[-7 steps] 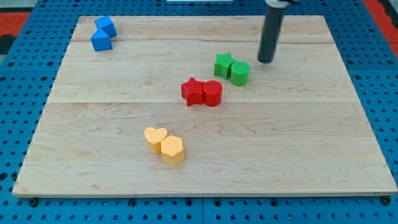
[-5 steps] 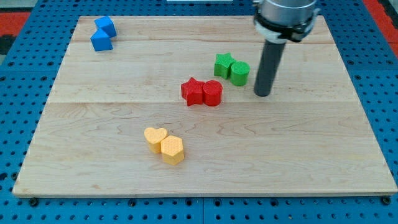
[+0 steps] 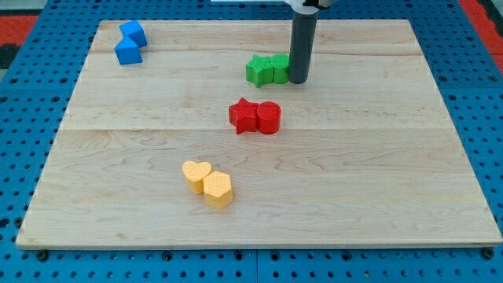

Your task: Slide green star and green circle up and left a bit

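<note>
camera view shows the green star point(image 3: 257, 71) in the upper middle of the table point(image 3: 377, 196), a little toward the view's right of centre. the green circle point(image 3: 280, 68) sits just to its right and touches it, so the two greens make a short row running left to right. my tip point(image 3: 298, 81) stands against the right side of the green circle, the dark rod rising straight up from there and out past the view's top. the tool is a plain rod with nothing to open or close and it holds nothing; it only rests beside the green circle, touching or nearly touching its edge.

below the greens, near the middle of the table, the red star point(image 3: 244, 115) and the red circle point(image 3: 269, 118) lie side by side and touching, the star on the view's left. they are apart from the green pair, with bare wood between.

further toward the view's bottom and left, the yellow heart point(image 3: 196, 174) and the yellow hexagon point(image 3: 218, 189) touch each other, the hexagon lower and to the right.

at the view's top left corner two blue blocks point(image 3: 129, 43) sit pressed together, one above the other; their exact shapes are hard to make out. they lie well apart from everything else.

the table rests on a blue pegboard point(image 3: 23, 118).
</note>
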Controlling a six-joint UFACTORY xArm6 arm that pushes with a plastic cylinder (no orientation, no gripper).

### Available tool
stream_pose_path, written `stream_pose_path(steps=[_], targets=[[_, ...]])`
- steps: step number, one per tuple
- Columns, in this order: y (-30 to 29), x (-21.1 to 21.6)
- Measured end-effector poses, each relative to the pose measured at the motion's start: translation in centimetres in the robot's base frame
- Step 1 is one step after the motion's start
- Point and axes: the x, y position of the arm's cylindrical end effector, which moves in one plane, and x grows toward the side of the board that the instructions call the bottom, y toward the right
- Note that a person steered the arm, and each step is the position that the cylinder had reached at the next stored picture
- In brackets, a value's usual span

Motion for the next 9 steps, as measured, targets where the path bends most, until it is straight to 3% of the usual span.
stream_pose_path(steps=[1, 3, 4, 8, 9], targets=[[0.4, 0.0], [4.4, -5.1], [1.5, -4.6], [0.4, -1.7], [1.8, -6.0]])
